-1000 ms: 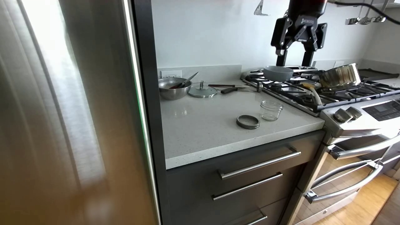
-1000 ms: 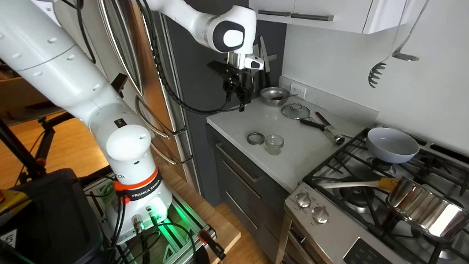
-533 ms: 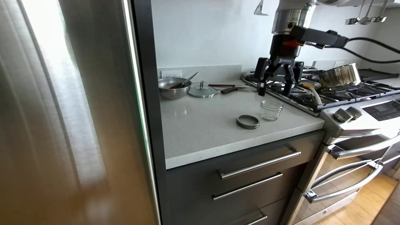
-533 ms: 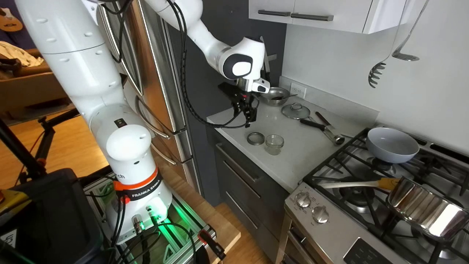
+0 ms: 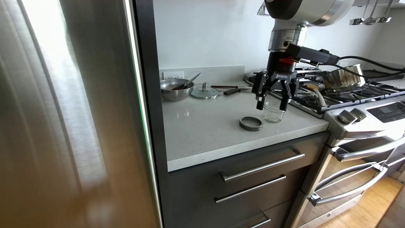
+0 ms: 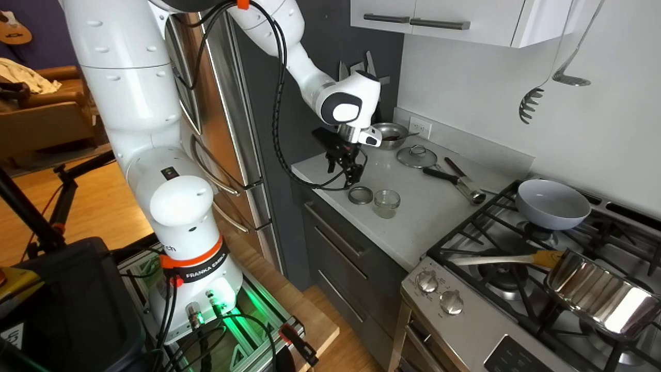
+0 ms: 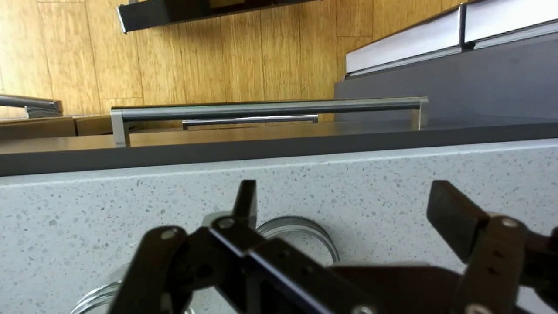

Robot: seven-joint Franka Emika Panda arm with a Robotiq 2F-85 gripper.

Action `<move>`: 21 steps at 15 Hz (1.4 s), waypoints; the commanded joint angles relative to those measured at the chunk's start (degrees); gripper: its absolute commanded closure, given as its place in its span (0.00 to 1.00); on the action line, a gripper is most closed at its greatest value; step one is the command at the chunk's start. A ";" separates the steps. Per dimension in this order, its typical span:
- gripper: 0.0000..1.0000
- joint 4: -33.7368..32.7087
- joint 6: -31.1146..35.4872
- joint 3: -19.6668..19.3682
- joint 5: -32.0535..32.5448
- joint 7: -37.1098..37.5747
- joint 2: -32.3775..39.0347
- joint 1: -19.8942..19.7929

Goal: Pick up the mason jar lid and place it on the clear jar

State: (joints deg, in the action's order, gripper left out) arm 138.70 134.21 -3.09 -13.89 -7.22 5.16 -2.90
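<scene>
It's a kitchen, and a home's by the look! In an exterior view, gas stove (image 6: 485, 310) at four o'clock, hanging utensils (image 6: 571, 81) at two, guitar (image 6: 14, 33) at ten, brown couch (image 6: 46, 129) at nine! Steel fridge (image 5: 85, 126) fills nine o'clock in an exterior view.

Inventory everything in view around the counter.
Clear jar: 1, colourless, counter
Mason jar lid: 1, dark grey, beside clear jar
Steel bowl: 1, silver, counter, utensil inside
Glass lid: 1, clear, counter
Long tools: at least 2, black and red handled, counter
Round bowl: 1, pale grey, stove
Pot: 1, silver, stove
Stovetop utensil: 1, yellow and pale, stove
Hanging utensils: at least 4, silver, against wall
Stove: 1, silver and black, beside counter
Drawers: 3, dark grey, under counter
Fridge: 1, silver, beside counter
Robot arm: 1, white, partly over counter
Jaws: 1 pair, black, open over counter
</scene>
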 commanded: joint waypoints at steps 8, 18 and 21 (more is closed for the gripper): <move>0.00 1.93 14.55 -0.03 9.92 6.07 3.34 0.81; 0.00 1.86 27.11 0.56 10.50 7.09 9.38 0.87; 0.00 1.12 28.82 0.59 10.61 6.99 11.55 0.90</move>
State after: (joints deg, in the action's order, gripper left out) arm 140.56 160.78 -2.54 -4.28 -1.32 13.99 -2.08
